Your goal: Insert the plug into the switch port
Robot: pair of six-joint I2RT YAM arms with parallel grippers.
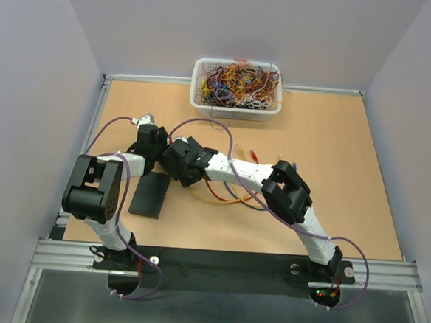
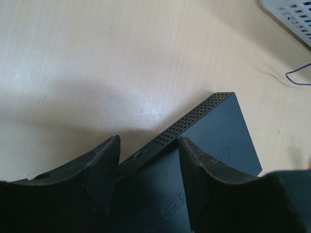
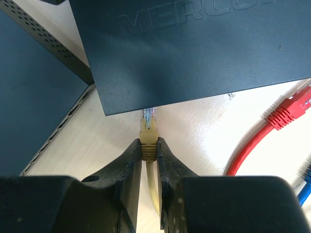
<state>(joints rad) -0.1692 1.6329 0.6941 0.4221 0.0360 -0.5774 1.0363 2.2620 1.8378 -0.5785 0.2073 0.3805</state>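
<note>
R hand (image 3: pixel 149 145) is narrow, pinching the yellow plug (image 3: pixel 149 127) by its boot. The plug's clear tip sits right at the edge of the black switch (image 3: pixel 194 48), on the middle-left of the tabletop (image 1: pixel 333 177); the port itself isn't visible. L hand (image 2: pixel 148 145) is approx half wide w/ fingers either side of the switch, can't tell if it really clamps. Imo: hold plug square to that edge, line up w/ the port, push straight & slow, no twisting, w/ L hand bracing so the switch doesn't slide.
</note>
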